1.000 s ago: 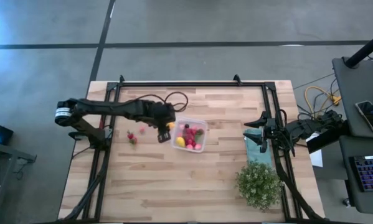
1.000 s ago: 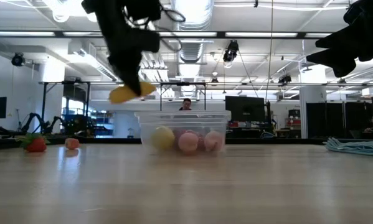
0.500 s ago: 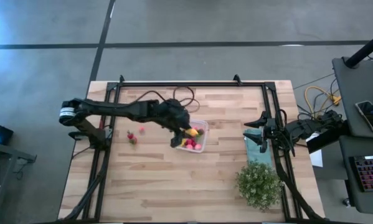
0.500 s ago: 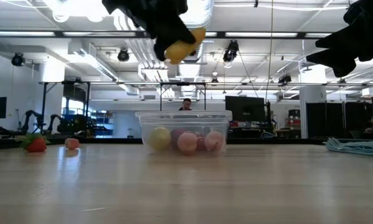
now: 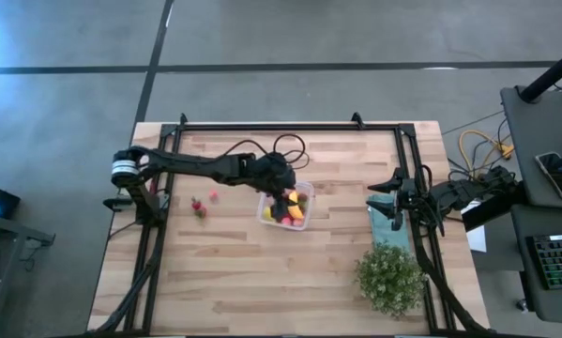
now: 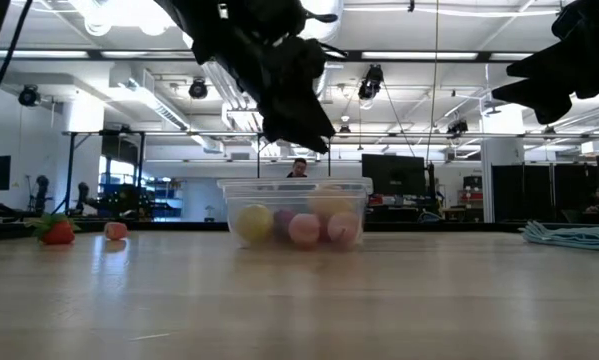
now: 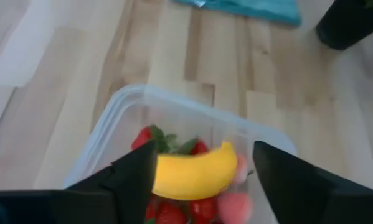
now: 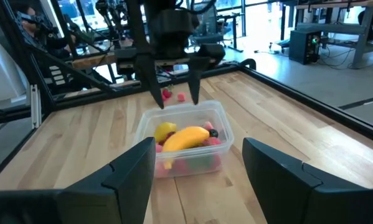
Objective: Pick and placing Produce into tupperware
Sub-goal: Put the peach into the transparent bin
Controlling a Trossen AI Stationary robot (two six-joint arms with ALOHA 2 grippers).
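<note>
Left pincer: your left pincer (image 5: 282,192) is hovering right above the tupperware (image 5: 262,213), fingers (image 8: 152,87) spread apart and pointing down, gripping nothing.
Banana piece: you are looking at the orange-yellow curved piece (image 7: 192,176) lying free on top of the other fruit inside the box, between the two fingers in the left wrist view but not pinched by them.
Tupperware: the clear box is sitting on the counter (image 5: 262,272) near its middle, upright, lid off.
Produce in the box: a yellow lemon (image 8: 164,131), red strawberries (image 7: 147,138) and pink pieces (image 6: 304,229) are resting under and beside the curved piece; from the low view you are seeing them through the clear wall.
Produce outside the box: a red strawberry (image 5: 199,209) and a small pink piece (image 5: 213,196) are waiting on the counter, well apart from the box, on your left arm's side.
Right pincer: your right pincer (image 5: 393,201) is idling over the right part of the counter, above the teal cloth (image 5: 386,225), fingers released and holding nothing.
Cloth and plant: the teal cloth is lying flat by the right rail, and the green bushy plant (image 5: 390,279) is standing just beside it, nearer the front edge.
Background: a person (image 6: 299,168) is showing far behind the box in the low view.
</note>
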